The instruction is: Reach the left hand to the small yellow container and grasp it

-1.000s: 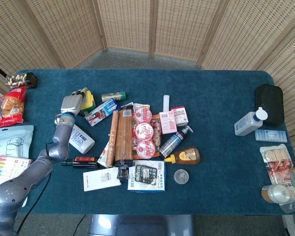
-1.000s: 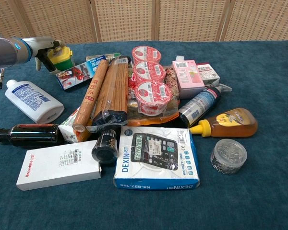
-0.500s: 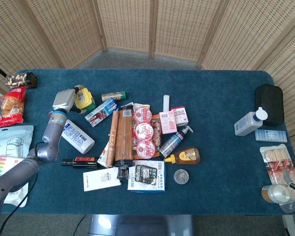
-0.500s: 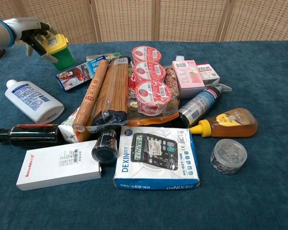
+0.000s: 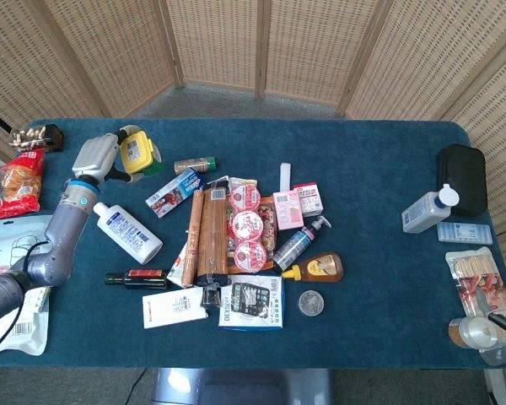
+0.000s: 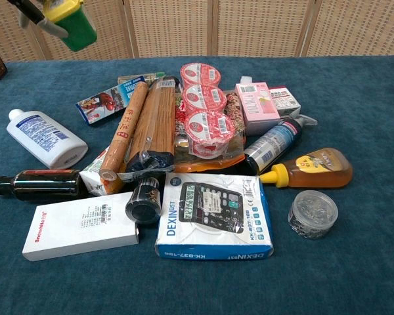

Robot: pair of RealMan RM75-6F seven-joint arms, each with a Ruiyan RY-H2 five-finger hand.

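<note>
The small yellow container [image 5: 137, 152], yellow on top with a green base, is held in the air by my left hand [image 5: 97, 157] at the table's far left. In the chest view the container [image 6: 71, 20] shows tilted at the top left, with only fingertips [image 6: 36, 18] of that hand on it. My right hand appears only in part, at the right edge of the head view.
A white lotion bottle [image 5: 127, 233] lies below the raised hand. Beside it are a blue snack packet [image 5: 174, 191], a brown spice jar [image 5: 194, 165] and a wooden roll [image 5: 211, 236]. A dark sauce bottle [image 5: 138, 278] lies nearer. Snack bags [image 5: 18, 184] sit at the left edge.
My left hand has lifted the yellow container off the table and carried it up and to the left, away from the pile. In the chest view it rose toward the top edge.
</note>
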